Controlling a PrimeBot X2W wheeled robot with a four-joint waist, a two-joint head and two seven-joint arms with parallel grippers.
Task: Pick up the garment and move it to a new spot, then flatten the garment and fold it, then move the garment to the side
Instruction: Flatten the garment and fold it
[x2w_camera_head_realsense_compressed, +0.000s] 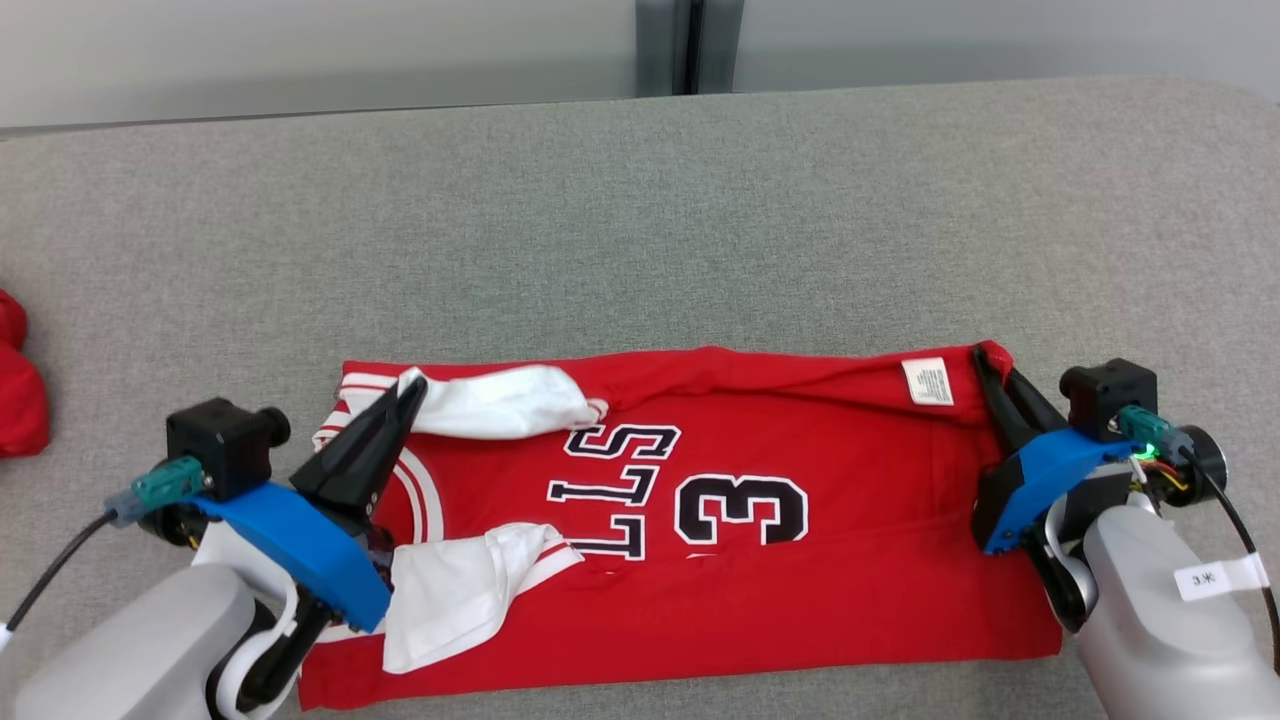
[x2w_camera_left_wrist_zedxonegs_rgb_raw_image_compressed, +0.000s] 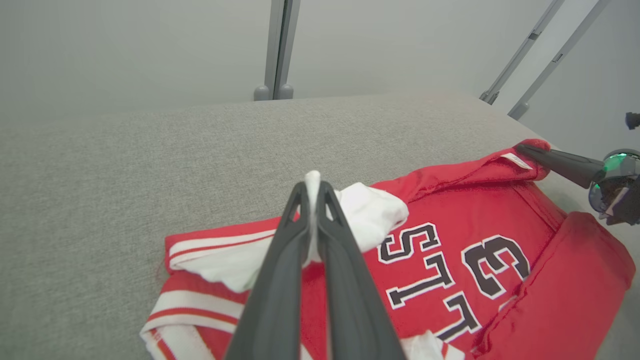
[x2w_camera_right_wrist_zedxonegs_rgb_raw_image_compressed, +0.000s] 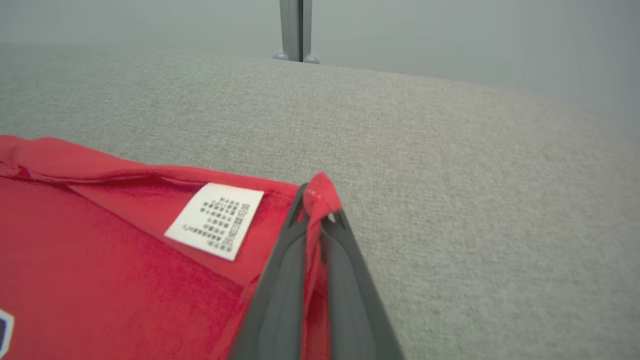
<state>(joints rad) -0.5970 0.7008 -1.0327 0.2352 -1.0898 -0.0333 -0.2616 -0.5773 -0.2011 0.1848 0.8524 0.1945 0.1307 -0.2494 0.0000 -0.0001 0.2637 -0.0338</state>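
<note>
**Limp jersey clamped at two corners**

The red garment (x2w_camera_head_realsense_compressed: 850, 570) is spread on the grey bench (x2w_camera_head_realsense_compressed: 640, 200). Its far corners are pinched by the left end effector (x2w_camera_head_realsense_compressed: 410, 390) and the right end effector (x2w_camera_head_realsense_compressed: 985, 365). The cloth is judged light and floppy, best gripped at the edges.

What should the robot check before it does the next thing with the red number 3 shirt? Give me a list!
1. Left claw shut on the jersey's white sleeve: ok.
2. Right claw shut on the jersey's red corner by the care label: ok.
3. Jersey smooth: not ok. The sleeves are bunched and the far edge is wrinkled.
4. Bare grey table beyond the jersey: ok.
5. How many layers each claw pinches: cannot tell.
6. Other red cloth lying apart from the jersey: ok.
</note>
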